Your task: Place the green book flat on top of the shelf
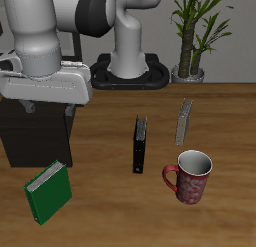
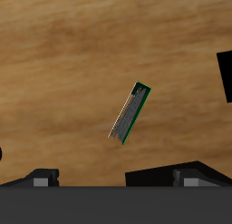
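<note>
Jaws (image 1: 47,110) open (empty) above green book (image 1: 48,191)

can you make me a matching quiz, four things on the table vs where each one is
Things:
1. green book
2. black book
3. grey book
4. mug

Places:
A. near the table's front edge, beside the black book
B. farthest back of the three books, in front of the plant
C. mid-table, standing upright
D. in front of the black shelf, near the front edge

Pairs: 1-D, 2-C, 3-B, 4-A
</note>
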You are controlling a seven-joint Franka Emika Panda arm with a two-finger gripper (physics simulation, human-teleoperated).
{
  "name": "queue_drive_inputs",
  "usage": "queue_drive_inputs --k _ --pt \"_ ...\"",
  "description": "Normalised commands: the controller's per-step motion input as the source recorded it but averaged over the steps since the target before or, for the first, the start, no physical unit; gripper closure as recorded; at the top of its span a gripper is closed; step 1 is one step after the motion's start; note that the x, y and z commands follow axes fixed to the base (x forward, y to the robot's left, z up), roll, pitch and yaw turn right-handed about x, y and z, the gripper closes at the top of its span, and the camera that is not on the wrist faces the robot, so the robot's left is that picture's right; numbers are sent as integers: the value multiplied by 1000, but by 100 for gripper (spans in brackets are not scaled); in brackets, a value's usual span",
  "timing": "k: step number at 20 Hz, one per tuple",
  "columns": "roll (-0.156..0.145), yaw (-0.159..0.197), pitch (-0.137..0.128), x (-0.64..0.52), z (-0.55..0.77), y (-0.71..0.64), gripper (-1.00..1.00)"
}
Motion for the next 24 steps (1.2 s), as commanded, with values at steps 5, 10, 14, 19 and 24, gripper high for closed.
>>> queue_drive_inputs --k 5,10,14,19,24 --pt "-13 -43 -2 169 -348 -19 -100" --pt "-11 -45 -48 121 -133 -81 -100" --pt "-22 -75 -51 135 -162 -124 -100" --pt "-20 -18 9 138 -250 -100 -100" --pt "-25 -28 34 141 -341 -62 -100"
